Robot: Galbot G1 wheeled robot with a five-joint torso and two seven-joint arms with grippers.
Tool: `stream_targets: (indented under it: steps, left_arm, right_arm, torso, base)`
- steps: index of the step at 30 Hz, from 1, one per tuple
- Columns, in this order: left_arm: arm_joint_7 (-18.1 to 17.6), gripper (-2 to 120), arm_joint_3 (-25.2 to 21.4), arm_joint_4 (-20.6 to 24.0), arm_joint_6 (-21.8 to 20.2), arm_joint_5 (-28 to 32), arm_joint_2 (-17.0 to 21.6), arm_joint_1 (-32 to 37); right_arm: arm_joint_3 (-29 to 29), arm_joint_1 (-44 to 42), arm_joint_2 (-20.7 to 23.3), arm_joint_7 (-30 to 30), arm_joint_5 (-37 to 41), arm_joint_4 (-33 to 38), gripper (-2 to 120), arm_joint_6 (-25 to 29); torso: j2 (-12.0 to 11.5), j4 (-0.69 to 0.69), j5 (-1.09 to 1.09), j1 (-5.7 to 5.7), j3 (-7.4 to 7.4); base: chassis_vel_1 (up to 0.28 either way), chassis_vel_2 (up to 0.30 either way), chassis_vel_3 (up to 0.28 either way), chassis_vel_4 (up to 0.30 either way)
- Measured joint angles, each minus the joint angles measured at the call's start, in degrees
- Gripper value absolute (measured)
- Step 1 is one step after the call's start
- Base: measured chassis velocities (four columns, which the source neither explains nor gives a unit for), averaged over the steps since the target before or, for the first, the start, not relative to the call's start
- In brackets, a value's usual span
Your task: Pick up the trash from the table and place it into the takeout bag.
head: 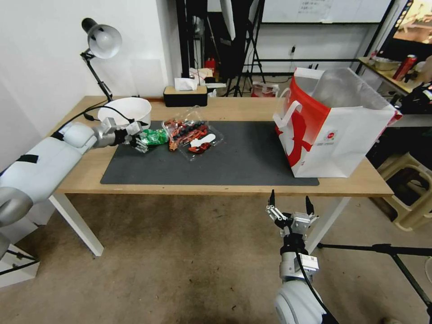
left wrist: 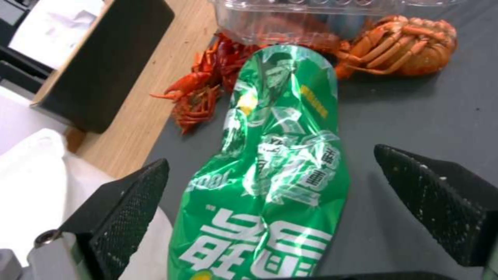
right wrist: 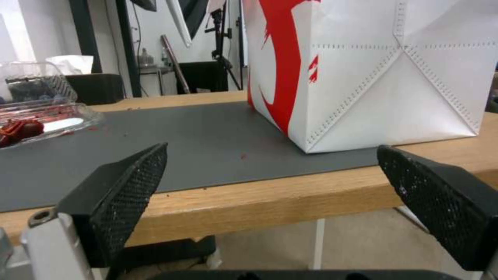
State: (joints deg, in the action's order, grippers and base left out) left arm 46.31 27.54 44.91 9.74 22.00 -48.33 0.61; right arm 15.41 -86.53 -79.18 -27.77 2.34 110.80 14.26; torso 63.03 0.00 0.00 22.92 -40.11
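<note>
Left end effector [left wrist: 270, 171] straddles green snack wrapper [left wrist: 275, 171], fingers spread; right end effector [head: 290, 203] also spread.

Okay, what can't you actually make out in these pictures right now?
- Takeout bag contents: head view, its own walls hide the inside.
- Green snack wrapper near end: left wrist view, cut by the frame edge.
- Clear tray: right wrist view, cut off at the edge.

Light wood bench [head: 225, 108] on white legs. Dark grey mat [head: 243, 157] laid across centre. On mat: green wrapper [head: 155, 136], clear tray [head: 194, 132] with red crayfish, takeout bag [head: 333, 130] standing at right end. On bare wood: white bowl [head: 128, 109], tissue box [head: 185, 96], lamp [head: 101, 49].
</note>
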Motion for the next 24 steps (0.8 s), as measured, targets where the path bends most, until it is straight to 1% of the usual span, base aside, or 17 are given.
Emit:
stream_targets:
  steps: [2, 3, 5, 6, 7, 9, 10, 13, 14, 17, 18, 21, 24]
  left_arm:
    - [0.7, 93, -0.1, -0.3, 0.1, -0.3, -0.3, 0.0]
    - [0.7, 93, -0.1, -0.3, 0.1, -0.3, -0.3, 0.0]
    - [1.1, 86, -0.2, -0.6, 0.2, -0.6, -0.5, 0.0]
    - [1.1, 86, -0.2, -0.6, 0.2, -0.6, -0.5, 0.0]
    - [1.2, 83, -0.3, -0.7, 0.3, -0.7, -0.5, 0.0]
    - [1.5, 72, -0.4, -1.0, 0.5, -1.0, -0.6, 0.0]
    - [1.5, 72, -0.4, -1.0, 0.5, -1.0, -0.6, 0.0]
    - [1.9, 58, -0.6, -1.4, 0.7, -1.4, -0.6, 0.0]
    - [1.9, 58, -0.6, -1.4, 0.7, -1.4, -0.6, 0.0]
    - [2.2, 43, -0.8, -1.9, 1.2, -2.2, -0.6, 0.0]
    - [2.2, 43, -0.8, -1.9, 1.2, -2.2, -0.6, 0.0]
    - [2.4, 33, -1.3, -1.9, 2.0, -2.5, -0.3, 0.3]
    - [2.4, 30, -1.7, -1.3, 2.2, -2.5, 0.1, 0.8]
  right_arm:
    - [0.1, 0.0, 0.0, 0.0, 0.0, 0.0, 100, 0.0]
    - [0.1, 0.0, 0.0, 0.0, 0.0, 0.0, 100, 0.0]
    - [0.1, 0.0, -0.1, 0.0, 0.0, 0.0, 100, 0.1]
    - [0.1, 0.0, -0.1, 0.0, 0.0, 0.0, 100, 0.1]
    - [0.1, 0.0, -0.1, 0.0, 0.0, -0.1, 100, 0.1]
    - [0.1, 0.0, -0.2, 0.0, 0.0, -0.1, 100, 0.1]
    - [0.1, 0.0, -0.2, 0.0, 0.0, -0.1, 100, 0.1]
    - [0.0, 0.0, -0.3, 0.0, -0.1, -0.2, 100, 0.1]
    - [0.0, 0.0, -0.3, 0.0, -0.1, -0.2, 100, 0.1]
    - [-0.1, 0.0, -0.4, 0.0, -0.2, -0.2, 100, 0.1]
    - [-0.1, 0.0, -0.4, 0.0, -0.2, -0.2, 100, 0.1]
    - [-0.1, 0.0, -0.4, 0.0, -0.3, -0.2, 100, 0.1]
    - [-0.2, 0.0, -0.5, 0.0, -0.3, -0.2, 100, 0.1]
  torso:
    - [0.0, -0.01, 0.00, 0.00, 0.00]
    - [0.0, -0.01, 0.00, 0.00, 0.00]
    - [0.0, 0.00, 0.00, 0.00, 0.00]
    - [0.0, 0.00, 0.00, 0.00, 0.00]
    - [0.0, 0.00, 0.00, 0.00, 0.00]
    - [0.0, -0.01, 0.00, 0.00, 0.00]
    - [0.0, -0.01, 0.00, 0.00, 0.00]
    - [0.0, 0.00, 0.00, 0.00, 0.00]
    - [0.0, 0.00, 0.00, 0.00, 0.00]
    - [0.0, 0.00, -0.01, 0.00, 0.00]
    - [0.0, 0.00, -0.01, 0.00, 0.00]
    - [0.0, -0.01, 0.00, 0.00, 0.00]
    - [0.0, 0.00, 0.00, 0.00, 0.00]
  base:
    - [0.000, 0.000, 0.000, 0.000]
    - [0.000, 0.000, 0.000, 0.000]
    - [0.000, 0.000, 0.000, 0.000]
    - [0.000, 0.000, 0.000, 0.000]
    - [0.000, 0.000, 0.000, 0.000]
    - [0.000, 0.000, 0.000, 0.000]
    - [0.000, 0.000, 0.000, 0.000]
    - [0.000, 0.000, 0.000, 0.000]
    - [0.000, 0.000, 0.000, 0.000]
    - [0.000, 0.000, 0.000, 0.000]
    - [0.000, 0.000, 0.000, 0.000]
    - [0.000, 0.000, 0.000, 0.000]
    - [0.000, 0.000, 0.000, 0.000]
